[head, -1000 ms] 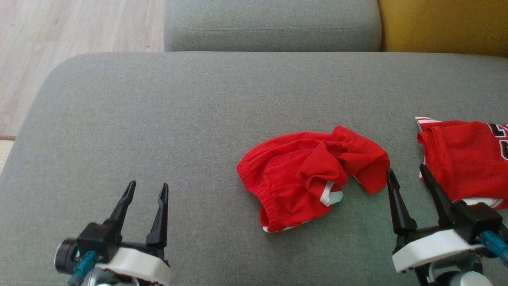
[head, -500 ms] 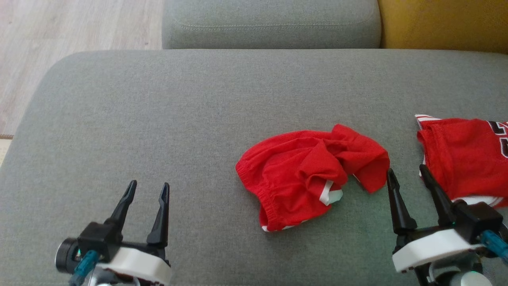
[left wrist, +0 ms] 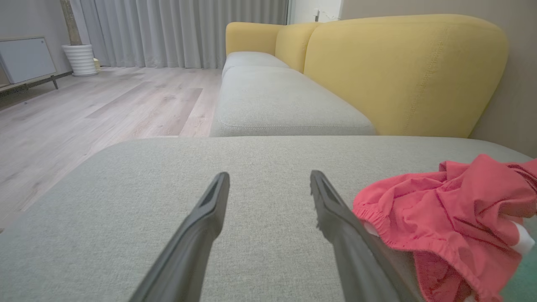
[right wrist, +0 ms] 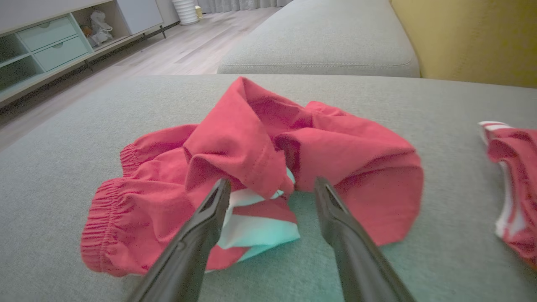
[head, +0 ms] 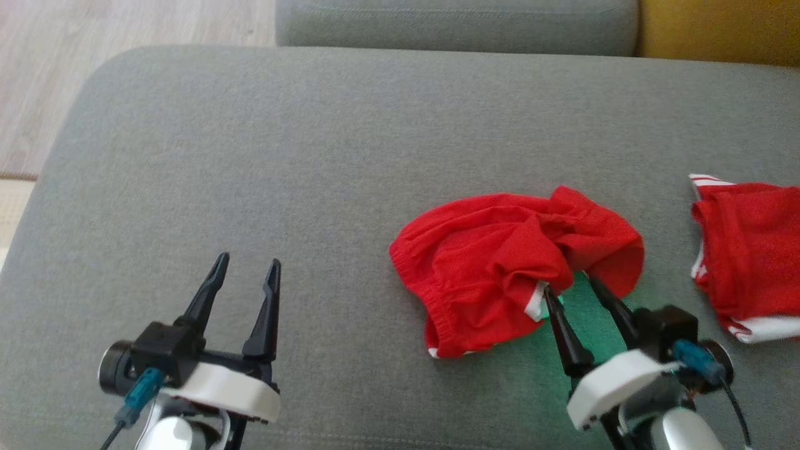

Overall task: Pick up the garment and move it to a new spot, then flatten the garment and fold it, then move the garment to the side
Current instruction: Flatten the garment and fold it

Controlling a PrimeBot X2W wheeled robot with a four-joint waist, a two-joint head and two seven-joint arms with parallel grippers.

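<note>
We have the crumpled red fabric shorts lying right of centre on the grey fabric sofa cushion, towards its front edge. Our right gripper has its fingers spread either side of the near fold (nothing pinched yet). The left gripper, also spread, hangs well apart to the left.
</note>
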